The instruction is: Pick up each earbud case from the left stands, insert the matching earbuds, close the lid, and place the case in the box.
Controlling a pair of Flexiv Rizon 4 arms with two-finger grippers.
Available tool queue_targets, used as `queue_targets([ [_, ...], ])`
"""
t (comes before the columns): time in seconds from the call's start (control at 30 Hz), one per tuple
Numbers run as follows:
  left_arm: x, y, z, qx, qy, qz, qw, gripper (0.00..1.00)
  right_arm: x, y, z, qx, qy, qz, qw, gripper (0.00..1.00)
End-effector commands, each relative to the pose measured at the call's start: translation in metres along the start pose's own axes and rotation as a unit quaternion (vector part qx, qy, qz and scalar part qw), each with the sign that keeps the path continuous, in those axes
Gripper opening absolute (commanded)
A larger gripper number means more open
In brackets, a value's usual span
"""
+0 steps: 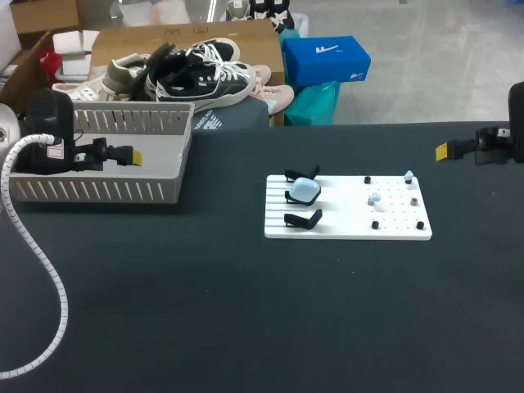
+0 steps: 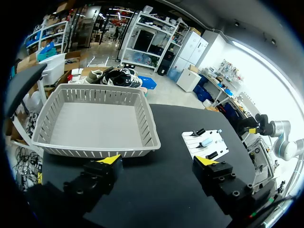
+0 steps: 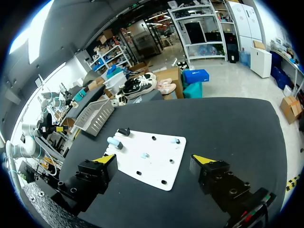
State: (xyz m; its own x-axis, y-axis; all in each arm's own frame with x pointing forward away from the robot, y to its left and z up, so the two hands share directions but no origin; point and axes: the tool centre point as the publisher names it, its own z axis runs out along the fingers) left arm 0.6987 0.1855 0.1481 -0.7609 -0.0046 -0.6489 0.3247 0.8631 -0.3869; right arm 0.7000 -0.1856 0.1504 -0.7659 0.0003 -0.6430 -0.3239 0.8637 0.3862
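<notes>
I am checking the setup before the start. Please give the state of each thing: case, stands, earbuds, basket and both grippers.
Earbud case: on the middle stand, lid looks shut.
Far stand: empty.
Near stand: empty.
Earbuds: loose on the white board, not in the case.
Basket: empty.
Left gripper: open, holding nothing.
Right gripper: open, holding nothing.

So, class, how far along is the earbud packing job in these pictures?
Done: nothing; the grey slatted plastic basket holds no case. In hand: nothing; the left tool and right tool are open and bare. To do: the pale blue rounded earbud case sits on a black stand on the white board, small pale earbuds apart from it.
</notes>
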Motion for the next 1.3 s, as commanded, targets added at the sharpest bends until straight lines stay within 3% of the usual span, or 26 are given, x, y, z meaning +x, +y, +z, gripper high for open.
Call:
queue_targets([
  [0.03,-0.0014,-0.0006,-0.0001,-0.002,0.003,0.0,1.0,1.0,-0.0001,-0.0009,0.0009,-0.001,0.0,-0.001,1.0,1.0],
  [1.2,-0.0014,-0.0006,-0.0001,-0.002,0.003,0.0,1.0,1.0,-0.0001,-0.0009,0.0009,-0.001,0.0,-0.001,1.0,1.0],
  [1.3,-0.0055,0.0,0.0022,0.01,0.011,0.022,1.0,1.0,-0.0001,-0.0009,0.0009,-0.001,0.0,-0.001,1.0,1.0],
])
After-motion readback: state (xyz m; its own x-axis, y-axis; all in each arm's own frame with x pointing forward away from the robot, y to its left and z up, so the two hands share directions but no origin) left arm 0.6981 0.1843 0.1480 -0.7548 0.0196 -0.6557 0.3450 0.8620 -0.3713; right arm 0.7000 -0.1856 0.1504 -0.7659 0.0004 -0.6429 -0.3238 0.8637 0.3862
